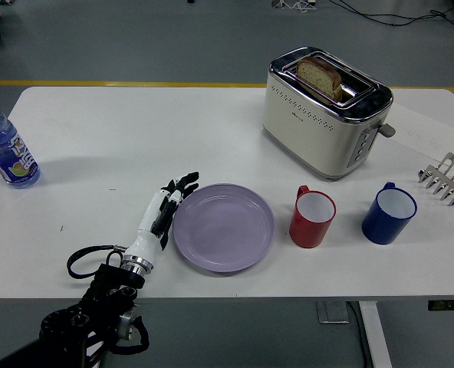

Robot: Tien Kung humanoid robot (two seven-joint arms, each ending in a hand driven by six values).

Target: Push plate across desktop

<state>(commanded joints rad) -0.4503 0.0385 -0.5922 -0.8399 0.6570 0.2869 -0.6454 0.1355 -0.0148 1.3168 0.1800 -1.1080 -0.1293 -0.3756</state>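
Lilac plate (224,227) (round, no long axis) flat, left robot hand (166,211) straight-fingered, apparently touching its left rim.

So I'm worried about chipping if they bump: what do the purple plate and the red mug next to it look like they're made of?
The purple plate looks like glazed ceramic or melamine: a smooth lilac surface with soft sheen along its rim. The red mug seems glazed ceramic, glossy red outside and white inside, though enamel or plastic can't be ruled out. A small gap separates them.

No print can be read: the toaster (324,111) bears a small illegible mark, and the bottle (6,149) label is blurred.
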